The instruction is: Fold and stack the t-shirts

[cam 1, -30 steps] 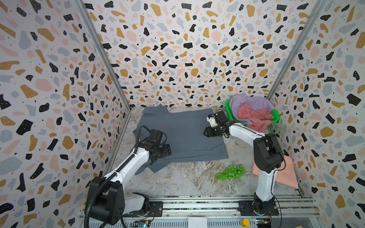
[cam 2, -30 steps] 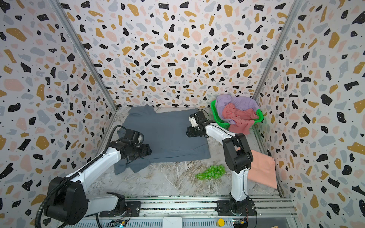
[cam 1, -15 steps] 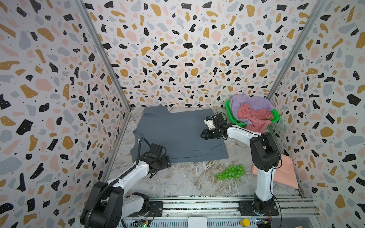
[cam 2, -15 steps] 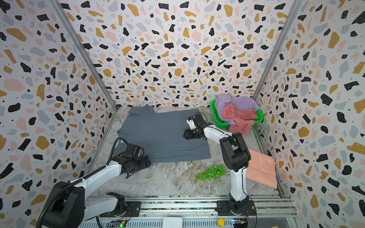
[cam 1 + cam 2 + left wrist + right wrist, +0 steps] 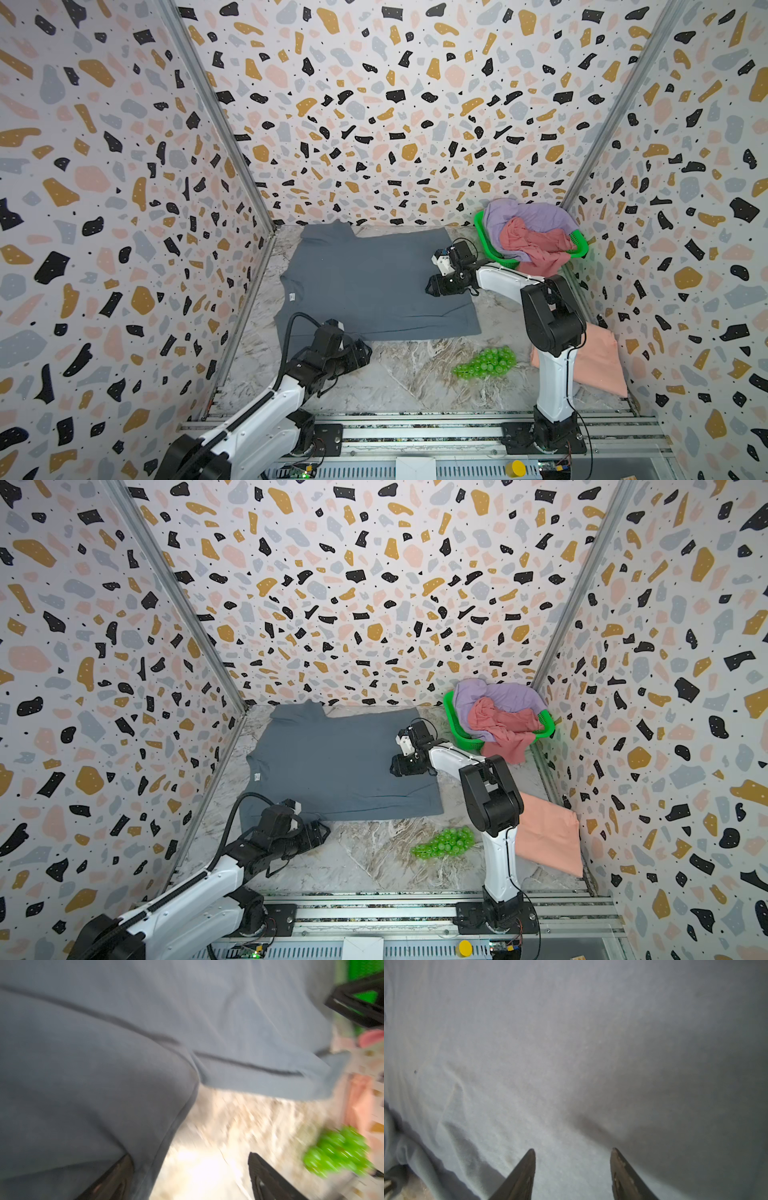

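My left gripper (image 5: 360, 358) is open at the near-left corner of the grey shirt (image 5: 374, 282), which lies spread flat on the table. The sleeve hem drapes over one finger (image 5: 116, 1176) (that wrist view is blurred, so I can't tell whether it is snagged). If I pull away carelessly, I judge the sleeve will drag and rumple. My right gripper (image 5: 432, 286) is low over the shirt's right side, jaws apart, gripping nothing. Pinching only the top layer there would split the fold. The grapes (image 5: 486, 363) lie near the hem and a wide sweep could knock them. The pink shirt (image 5: 536, 245) hangs over the basket (image 5: 484, 243) beside my right arm and could catch.
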`<state>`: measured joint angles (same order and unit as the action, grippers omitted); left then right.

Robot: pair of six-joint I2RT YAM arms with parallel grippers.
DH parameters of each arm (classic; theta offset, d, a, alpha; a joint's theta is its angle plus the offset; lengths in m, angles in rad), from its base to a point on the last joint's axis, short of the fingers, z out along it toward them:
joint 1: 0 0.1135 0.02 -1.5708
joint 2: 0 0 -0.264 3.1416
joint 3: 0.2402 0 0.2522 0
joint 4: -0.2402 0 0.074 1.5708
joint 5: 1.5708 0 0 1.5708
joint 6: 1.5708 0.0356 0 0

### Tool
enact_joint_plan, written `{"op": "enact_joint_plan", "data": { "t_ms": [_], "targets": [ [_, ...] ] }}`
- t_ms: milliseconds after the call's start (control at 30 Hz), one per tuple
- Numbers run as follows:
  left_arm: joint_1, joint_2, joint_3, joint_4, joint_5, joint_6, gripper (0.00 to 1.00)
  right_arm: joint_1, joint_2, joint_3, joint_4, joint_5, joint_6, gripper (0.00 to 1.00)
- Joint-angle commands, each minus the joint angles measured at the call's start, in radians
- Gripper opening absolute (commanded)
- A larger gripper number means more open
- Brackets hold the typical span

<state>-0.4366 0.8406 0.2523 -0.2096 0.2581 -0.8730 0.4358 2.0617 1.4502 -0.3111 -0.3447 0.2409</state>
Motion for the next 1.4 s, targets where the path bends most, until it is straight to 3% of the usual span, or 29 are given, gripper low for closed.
{"op": "enact_joint_plan", "data": {
  "t_ms": [0,167,367,433,600,733,1000,1233,1367],
  "targets": [
    [-0.012,-0.063,-0.052,-0.126,0.186,-0.166,0.91,-0.022,0.014,0.051,-0.055,0.018,-0.032,0.58],
    [-0.01,0.005,0.108,-0.139,0.218,-0.086,0.92,-0.057,0.026,0.086,-0.073,0.017,-0.044,0.58],
    [0.038,0.29,0.515,-0.413,-0.128,0.225,0.93,-0.091,0.027,0.115,-0.063,-0.001,-0.044,0.58],
    [0.08,0.371,0.608,-0.384,-0.196,0.263,0.93,-0.094,0.033,0.116,-0.034,-0.012,-0.035,0.58],
    [0.2,0.57,0.701,-0.14,-0.201,0.233,0.93,-0.085,0.069,0.12,0.083,-0.052,0.012,0.58],
    [0.262,0.768,0.823,-0.093,-0.234,0.262,0.92,-0.065,0.107,0.168,0.1,-0.041,0.006,0.58],
    [0.346,0.953,0.846,-0.021,-0.24,0.289,0.9,-0.06,0.117,0.101,0.053,0.003,-0.047,0.57],
    [0.379,0.913,0.711,-0.097,-0.235,0.31,0.87,-0.062,0.068,-0.015,-0.051,0.029,-0.09,0.56],
    [0.379,0.853,0.752,-0.109,-0.193,0.307,0.87,-0.062,0.008,-0.021,-0.068,0.049,-0.084,0.56]
  ]
}}
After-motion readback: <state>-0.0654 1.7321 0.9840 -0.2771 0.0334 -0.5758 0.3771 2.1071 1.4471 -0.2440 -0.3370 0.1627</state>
